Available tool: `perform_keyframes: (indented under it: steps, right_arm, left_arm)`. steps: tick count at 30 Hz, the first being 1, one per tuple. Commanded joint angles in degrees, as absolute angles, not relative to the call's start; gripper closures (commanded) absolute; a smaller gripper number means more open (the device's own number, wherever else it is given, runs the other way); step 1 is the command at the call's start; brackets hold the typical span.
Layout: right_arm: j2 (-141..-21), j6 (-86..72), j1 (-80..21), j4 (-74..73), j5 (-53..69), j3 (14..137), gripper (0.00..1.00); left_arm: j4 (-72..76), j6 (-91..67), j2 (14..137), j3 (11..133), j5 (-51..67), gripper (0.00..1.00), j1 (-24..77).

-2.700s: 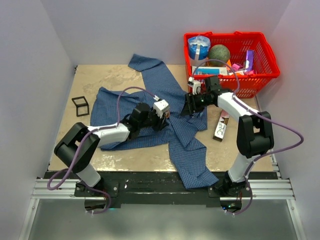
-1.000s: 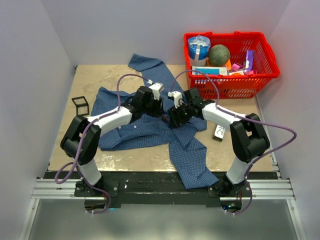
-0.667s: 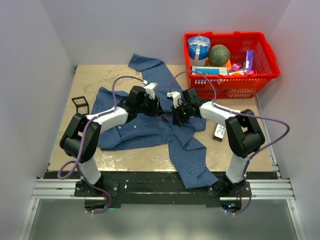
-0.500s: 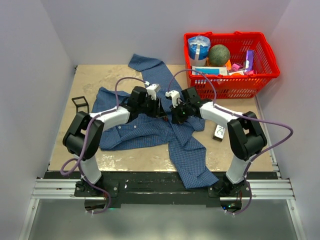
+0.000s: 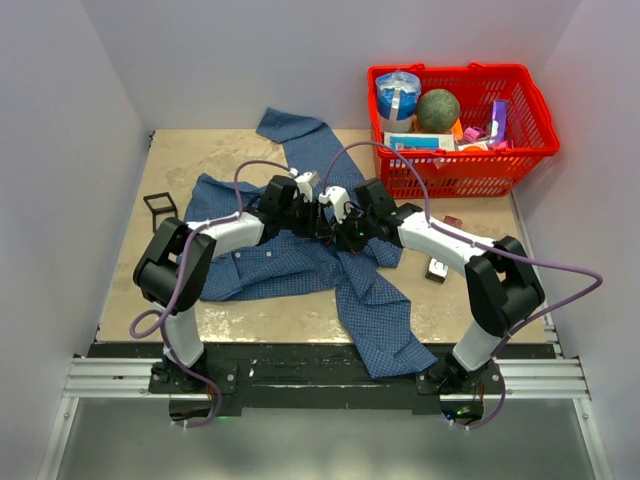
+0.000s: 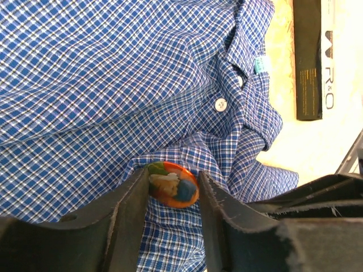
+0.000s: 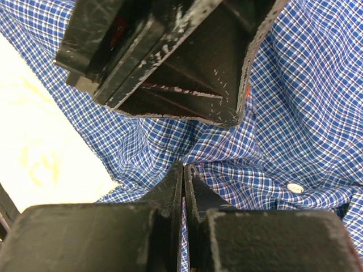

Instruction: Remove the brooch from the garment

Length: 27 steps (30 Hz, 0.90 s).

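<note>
The garment (image 5: 290,265), a blue fine-checked shirt, lies spread over the table's middle. In the left wrist view the brooch (image 6: 173,184), an orange-rimmed oval pin, sits on a raised fold of the shirt (image 6: 113,85). My left gripper (image 6: 172,173) is closing on it, one finger against each side. My right gripper (image 7: 182,165) is shut on a pinched ridge of shirt fabric (image 7: 295,113) just in front of the left gripper's fingers (image 7: 187,68). From above, both grippers meet tip to tip, left (image 5: 322,222) and right (image 5: 340,232), and hide the brooch.
A red basket (image 5: 455,70) full of items stands at the back right. A flat black box (image 5: 437,265) lies right of the shirt, also in the left wrist view (image 6: 312,56). A small black frame (image 5: 160,210) stands at the left. A white button (image 6: 220,104) sits near the collar.
My right gripper has moved left across the shirt to the left gripper's tips and shut on the fabric. The left gripper stayed at the brooch, shifting slightly toward the back.
</note>
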<state>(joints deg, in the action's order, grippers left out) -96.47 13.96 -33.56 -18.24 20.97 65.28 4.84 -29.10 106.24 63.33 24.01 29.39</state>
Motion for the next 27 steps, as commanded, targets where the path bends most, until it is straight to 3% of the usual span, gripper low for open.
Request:
perform_keyframes:
  steps: [1,10,21,24,27]
  right_arm:
    - [-95.2,15.5,-33.9,-17.0,19.9,65.2,1.00]
    - [-95.7,14.6,-34.0,-17.5,19.8,66.2,1.00]
    - [-96.6,14.1,-34.0,-19.2,19.7,68.4,0.99]
    - [-97.0,13.6,-33.9,-18.8,20.2,68.6,0.99]
    - [-97.4,13.1,-33.9,-18.7,20.7,69.0,0.99]
  left_arm:
    - [6.7,-31.8,107.1,65.4,25.3,0.59,29.1]
    - [3.8,-29.7,105.9,65.7,22.2,0.70,29.0]
    - [0.6,-25.4,103.7,65.0,19.4,0.99,29.0]
    - [1.1,-25.5,103.4,64.8,20.5,0.97,29.0]
    - [0.1,-27.0,101.6,64.9,18.6,0.77,28.9]
